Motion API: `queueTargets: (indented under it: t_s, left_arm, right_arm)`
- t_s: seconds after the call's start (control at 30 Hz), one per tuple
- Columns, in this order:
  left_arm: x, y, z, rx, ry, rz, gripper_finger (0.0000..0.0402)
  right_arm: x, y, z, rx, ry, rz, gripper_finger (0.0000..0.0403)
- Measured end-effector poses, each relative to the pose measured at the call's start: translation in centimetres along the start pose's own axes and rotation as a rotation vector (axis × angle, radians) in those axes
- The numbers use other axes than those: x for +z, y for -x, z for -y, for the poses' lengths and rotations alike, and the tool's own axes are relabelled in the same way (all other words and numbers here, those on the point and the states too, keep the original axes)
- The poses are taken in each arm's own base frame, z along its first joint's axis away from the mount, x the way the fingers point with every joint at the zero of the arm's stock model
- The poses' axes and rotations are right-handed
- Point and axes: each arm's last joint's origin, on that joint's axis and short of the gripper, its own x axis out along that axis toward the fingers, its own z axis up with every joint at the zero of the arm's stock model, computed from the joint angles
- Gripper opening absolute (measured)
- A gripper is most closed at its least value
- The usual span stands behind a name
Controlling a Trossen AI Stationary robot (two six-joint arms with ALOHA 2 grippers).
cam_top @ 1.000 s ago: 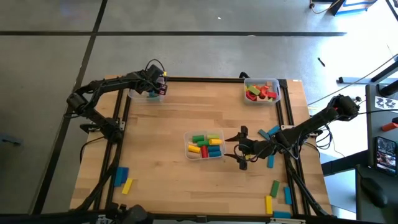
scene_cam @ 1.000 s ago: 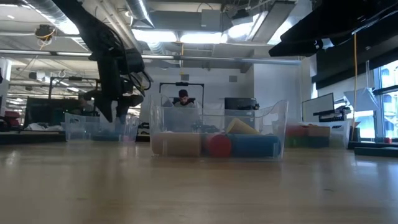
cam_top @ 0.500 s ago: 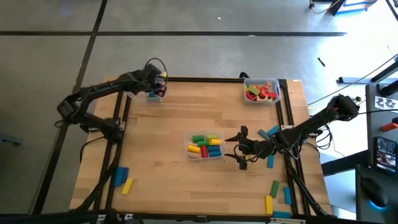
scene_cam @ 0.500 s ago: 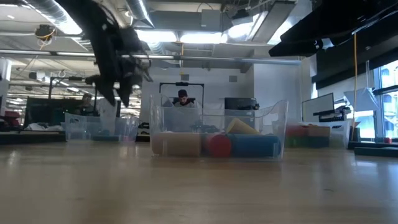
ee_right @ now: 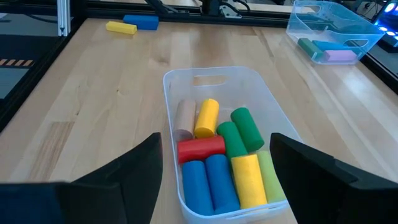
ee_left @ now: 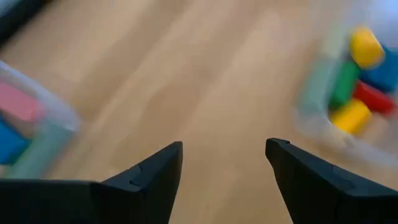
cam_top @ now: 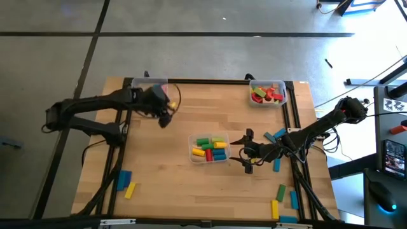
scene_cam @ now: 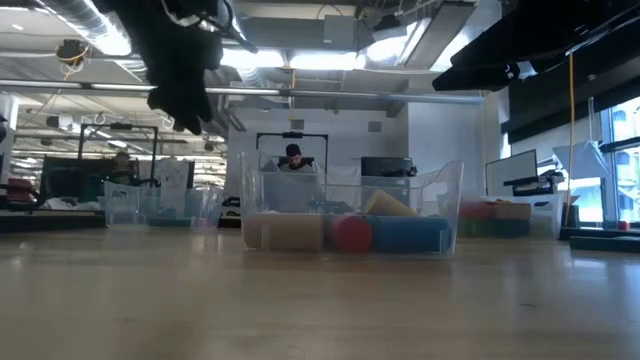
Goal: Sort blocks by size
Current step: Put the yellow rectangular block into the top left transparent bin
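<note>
The left gripper (cam_top: 164, 119) stood spread and empty above bare wood, its wrist picture blurred. Cylindrical blocks (cam_top: 210, 148) filled the clear central bin (cam_top: 192, 154); loose bars lay near the table corners. Right gripper (cam_top: 247, 150), spread, sat just right of that bin.

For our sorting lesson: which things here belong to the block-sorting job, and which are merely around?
Part of the job:
- loose blocks
- blocks in the centre bin
- red blocks in the far bin
- left tool, open
- right tool, open

Merely around:
- table
- person in the background
</note>
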Motion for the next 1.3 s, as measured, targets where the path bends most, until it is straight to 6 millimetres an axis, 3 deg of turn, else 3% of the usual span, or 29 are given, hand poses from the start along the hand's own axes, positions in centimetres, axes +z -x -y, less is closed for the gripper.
queueTargets:
  t_s: [0.47, 0.93, 1.3]
  left_arm:
    - [-4.9, 0.5, 7.3, -0.187, -0.19, -0.135, 0.0237]
    - [-11.0, 1.6, 10.9, -0.247, -0.028, -0.305, 0.0237]
    - [-16.3, -0.6, 14.2, -0.16, 0.051, -0.657, 0.0237]
  right_arm:
    - [0.0, 0.0, 0.0, 0.0, 0.0, 0.0, 0.0285]
    - [0.0, 0.0, 0.0, 0.0, 0.0, 0.0, 0.0285]
    - [0.0, 0.0, 0.0, -0.008, 0.001, 0.002, 0.0285]
